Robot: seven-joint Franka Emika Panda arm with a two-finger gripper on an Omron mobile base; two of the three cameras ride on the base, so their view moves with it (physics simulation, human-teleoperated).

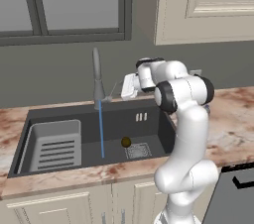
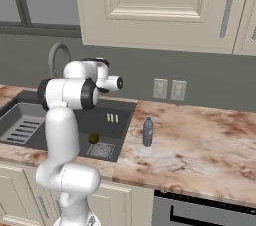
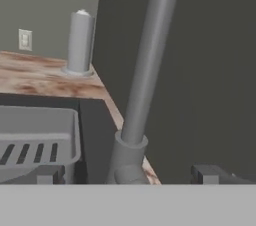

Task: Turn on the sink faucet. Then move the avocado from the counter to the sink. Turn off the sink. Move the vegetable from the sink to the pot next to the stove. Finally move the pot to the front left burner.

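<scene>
The small dark round avocado (image 1: 126, 141) is seen lying in the wide dark grey sink (image 1: 149, 106), just beside its square drain grate (image 1: 138, 150). A thin blue stream of water (image 1: 101, 129) is poured from the tall grey metal faucet (image 1: 97, 79). Behind the sink, the fingers (image 1: 122, 87) are held spread apart near the faucet, gripping nothing.

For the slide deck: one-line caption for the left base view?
Open gripper beside the running sink faucet; avocado in the sink by the drain.
</scene>
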